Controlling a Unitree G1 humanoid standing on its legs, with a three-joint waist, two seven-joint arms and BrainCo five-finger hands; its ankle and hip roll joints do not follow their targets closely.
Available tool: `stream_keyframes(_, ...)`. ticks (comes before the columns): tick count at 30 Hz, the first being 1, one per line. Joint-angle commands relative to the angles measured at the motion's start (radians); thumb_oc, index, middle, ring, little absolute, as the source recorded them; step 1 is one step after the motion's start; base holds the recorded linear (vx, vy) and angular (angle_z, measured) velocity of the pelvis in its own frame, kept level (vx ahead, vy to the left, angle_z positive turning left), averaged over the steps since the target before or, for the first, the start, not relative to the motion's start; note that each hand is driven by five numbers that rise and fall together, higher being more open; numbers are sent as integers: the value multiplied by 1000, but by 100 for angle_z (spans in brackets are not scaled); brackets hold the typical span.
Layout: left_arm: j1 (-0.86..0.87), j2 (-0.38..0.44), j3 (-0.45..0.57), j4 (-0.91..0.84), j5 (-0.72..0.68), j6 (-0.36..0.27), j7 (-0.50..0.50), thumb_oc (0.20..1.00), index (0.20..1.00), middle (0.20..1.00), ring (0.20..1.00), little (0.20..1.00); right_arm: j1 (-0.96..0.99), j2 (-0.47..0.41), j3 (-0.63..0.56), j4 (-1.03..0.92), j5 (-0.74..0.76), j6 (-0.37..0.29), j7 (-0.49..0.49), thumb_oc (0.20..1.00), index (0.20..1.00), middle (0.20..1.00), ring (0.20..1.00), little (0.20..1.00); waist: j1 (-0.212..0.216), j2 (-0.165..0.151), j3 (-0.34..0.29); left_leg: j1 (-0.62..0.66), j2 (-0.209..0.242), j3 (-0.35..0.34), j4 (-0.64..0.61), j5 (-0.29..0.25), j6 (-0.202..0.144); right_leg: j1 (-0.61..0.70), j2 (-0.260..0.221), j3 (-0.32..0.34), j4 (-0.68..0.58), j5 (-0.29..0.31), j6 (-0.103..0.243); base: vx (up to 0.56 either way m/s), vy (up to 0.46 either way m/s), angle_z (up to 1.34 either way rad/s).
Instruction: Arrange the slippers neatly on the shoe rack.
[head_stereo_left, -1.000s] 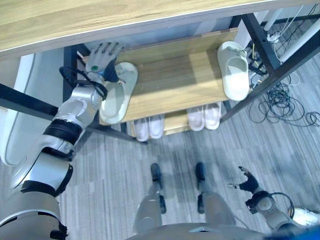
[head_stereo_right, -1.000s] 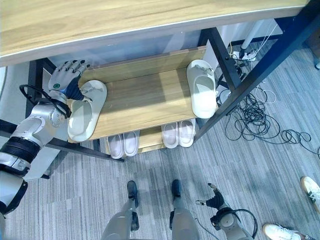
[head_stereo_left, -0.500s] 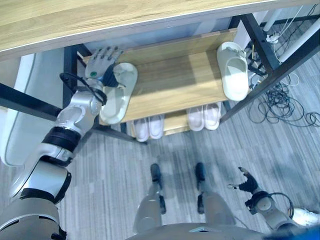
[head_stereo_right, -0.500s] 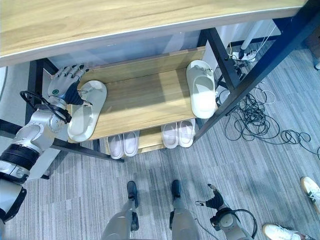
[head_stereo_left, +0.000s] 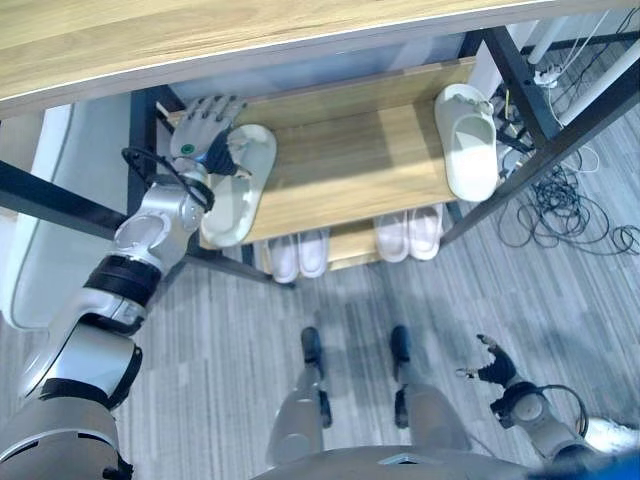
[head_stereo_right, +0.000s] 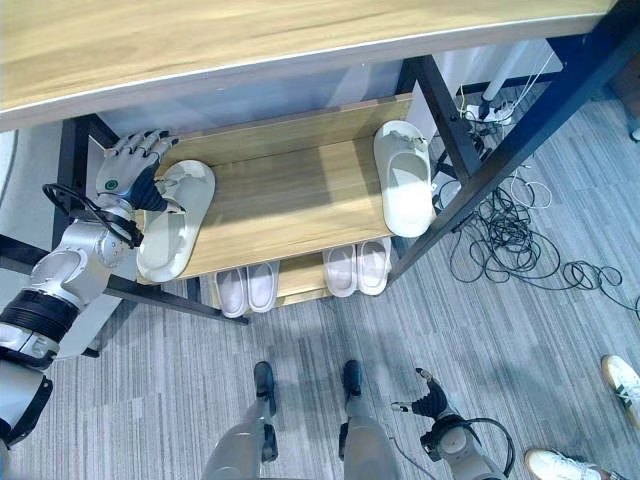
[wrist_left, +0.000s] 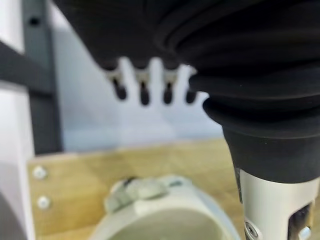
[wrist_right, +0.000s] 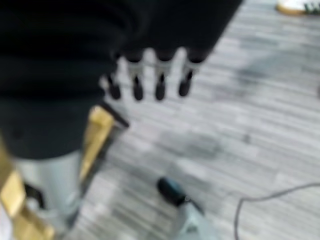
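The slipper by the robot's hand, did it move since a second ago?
No. The left hand drew back slightly toward the shelf's left end, fingers open, but the left slipper did not move with it. The right slipper, the pairs on the lower shelf and the right hand stayed put.

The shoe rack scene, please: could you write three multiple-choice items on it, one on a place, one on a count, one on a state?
1. Where on the middle shelf does the slipper beside the left hand lie?
A. at its left end
B. in its middle
C. at its right end

2. How many pairs of white shoes stand on the bottom shelf?
A. one
B. two
C. four

3. How is the left hand?
A. clenched on the rack frame
B. open, fingers straight
C. curled under the slipper

Key: 1 A, the left slipper lies at the left end of the shoe rack, the right slipper opposite. 2 B, two white pairs show. 3 B, the left hand has extended fingers.
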Motion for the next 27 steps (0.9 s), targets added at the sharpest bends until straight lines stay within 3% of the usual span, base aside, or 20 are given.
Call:
stream_keyframes(1,-53,50,40,72,24,30,48,1000,1000,1000,1000,1000,4,-11,-8,-33,-25,-9,-22,1000,1000,1000,1000,1000,46,20,24,-37,-15,-77,12,-38,-16,-46,-86,-23,83,-95,76,0,0,0)
stream_keyframes(22,-71,-4,52,151,28,85,87,1000,1000,1000,1000,1000,-4,-11,9,-28,-30,-9,-34,1000,1000,1000,1000,1000,42,6,8,-46,-14,-83,12,-41,-16,-41,-79,-29,63,-90,76,5,0,0)
stream_keyframes(23,-70,-15,51,160,24,84,84,871,871,871,871,871,-3,-10,11,-28,-30,-8,-33,1000,1000,1000,1000,1000,42,6,7,-46,-14,-82,12,-42,-16,-41,-79,-29,63,-90,76,0,0,0)
stream_keyframes(24,-64,-29,54,165,19,87,80,369,369,369,369,369,-5,-9,14,-27,-31,-6,-31,1000,1000,1000,1000,1000,40,5,8,-47,-14,-82,12,-42,-16,-42,-78,-27,64,-91,75,0,0,0)
stream_keyframes(25,-66,-42,54,171,15,88,79,200,200,200,200,200,-5,-9,16,-30,-31,-6,-30,1000,1000,1000,1000,1000,39,4,7,-46,-14,-81,12,-41,-16,-43,-78,-27,65,-91,74,0,0,0)
stream_keyframes(27,-69,-69,48,189,9,90,80,200,200,200,200,200,-11,-8,21,-31,-31,-6,-30,1000,1000,1000,1000,1000,36,2,8,-47,-13,-80,12,-41,-16,-46,-78,-25,66,-91,73,0,0,0)
